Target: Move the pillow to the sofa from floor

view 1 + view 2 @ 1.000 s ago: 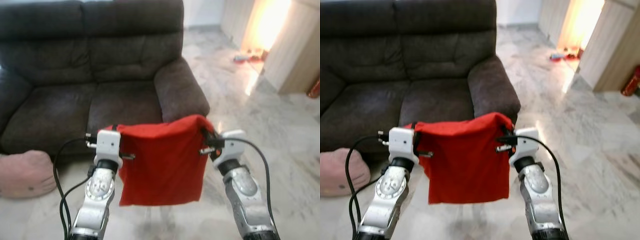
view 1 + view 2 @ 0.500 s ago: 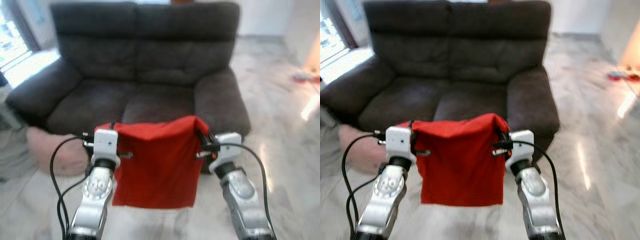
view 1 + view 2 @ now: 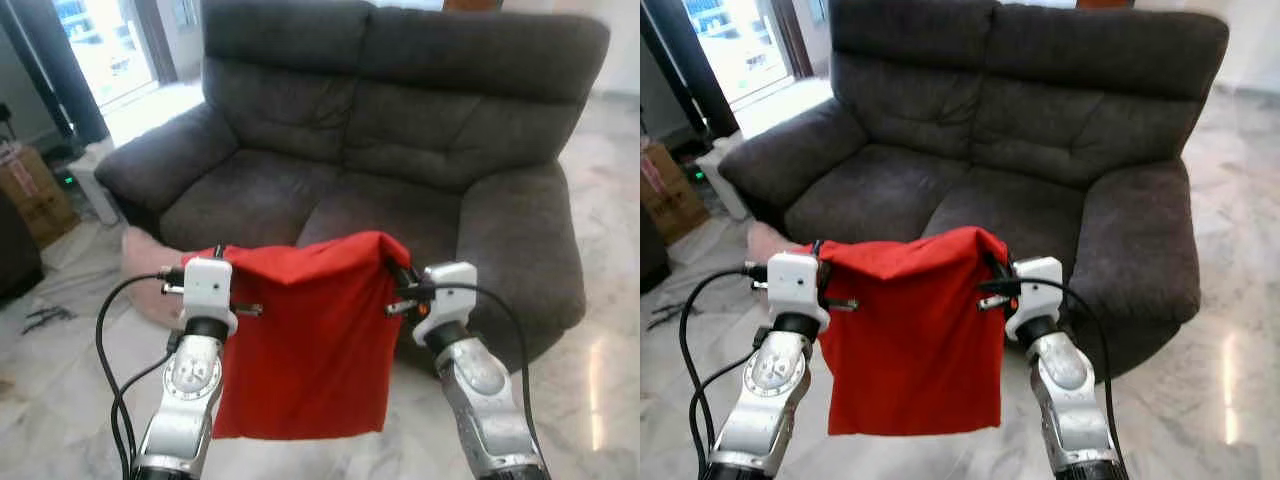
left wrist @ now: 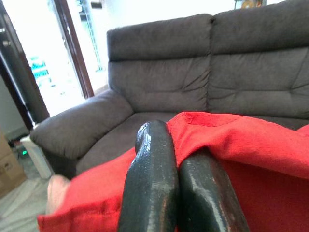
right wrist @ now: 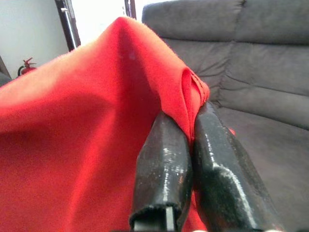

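Nearest the camera, the left gripper [image 3: 215, 262] and right gripper [image 3: 403, 283] each pinch an upper corner of a limp red pillow cover [image 3: 305, 340], fingers [image 4: 153, 183] pressed together on the fabric in both wrist views. The cloth hangs flat between the arms, above the marble floor [image 3: 60, 330] and clear of it. Beyond it lies a pink cushion [image 3: 148, 272] on the floor against the sofa base. Farthest stands the dark grey two-seat sofa [image 3: 400, 160]. Compared with a second ago, the view has swung leftward, so the sofa now sits squarely ahead with both seats visible; the grip is unchanged. Judged: the robot is aligned for the approach, and placement on the seat remains to be done.
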You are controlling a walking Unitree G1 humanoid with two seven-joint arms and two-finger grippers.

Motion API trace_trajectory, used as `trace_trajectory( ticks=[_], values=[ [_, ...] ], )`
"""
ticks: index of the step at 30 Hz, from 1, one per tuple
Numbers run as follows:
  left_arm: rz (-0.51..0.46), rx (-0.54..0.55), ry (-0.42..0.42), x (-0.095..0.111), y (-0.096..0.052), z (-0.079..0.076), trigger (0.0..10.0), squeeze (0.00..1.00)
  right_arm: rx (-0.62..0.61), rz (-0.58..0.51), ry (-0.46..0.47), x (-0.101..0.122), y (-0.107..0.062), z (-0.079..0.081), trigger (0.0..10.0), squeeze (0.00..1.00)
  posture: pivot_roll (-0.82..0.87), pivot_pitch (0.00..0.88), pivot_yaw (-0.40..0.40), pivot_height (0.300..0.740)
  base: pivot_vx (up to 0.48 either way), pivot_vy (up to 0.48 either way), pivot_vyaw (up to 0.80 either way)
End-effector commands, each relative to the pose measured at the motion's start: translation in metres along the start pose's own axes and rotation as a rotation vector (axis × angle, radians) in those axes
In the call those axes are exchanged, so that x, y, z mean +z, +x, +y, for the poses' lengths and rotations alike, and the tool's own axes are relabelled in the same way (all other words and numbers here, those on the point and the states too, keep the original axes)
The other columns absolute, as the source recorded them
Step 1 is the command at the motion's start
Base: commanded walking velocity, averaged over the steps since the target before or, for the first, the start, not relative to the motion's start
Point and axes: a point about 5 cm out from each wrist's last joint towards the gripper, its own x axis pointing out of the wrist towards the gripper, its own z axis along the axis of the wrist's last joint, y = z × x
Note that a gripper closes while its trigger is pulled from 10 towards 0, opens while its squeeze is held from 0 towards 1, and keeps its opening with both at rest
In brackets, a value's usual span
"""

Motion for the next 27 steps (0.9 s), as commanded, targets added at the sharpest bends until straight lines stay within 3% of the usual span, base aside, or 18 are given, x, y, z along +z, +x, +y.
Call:
trace_trajectory(
  ticks=[1,10,27],
  values=[
    [-0.078,0.02,0.009,0.0154,0.0042,0.0061,10.0,0.0,0.024,-0.098,-0.004,0.0209,0.0082,0.0055,10.0,0.0,0.05,0.0,0.009,0.74,0.289,0.0,0.0],
    [-0.078,0.021,0.008,0.0154,0.0044,0.0057,10.0,0.0,0.018,-0.092,0.004,0.0214,0.0091,0.005,10.0,0.0,0.04,0.0,0.008,0.74,0.289,0.0,0.0],
    [-0.08,0.021,0.007,0.0149,0.0046,0.0054,10.0,0.0,0.027,-0.08,0.015,0.0209,0.0113,0.0061,10.0,0.0,0.04,0.0,0.007,0.74,0.289,0.0,-0.8]
  ],
)
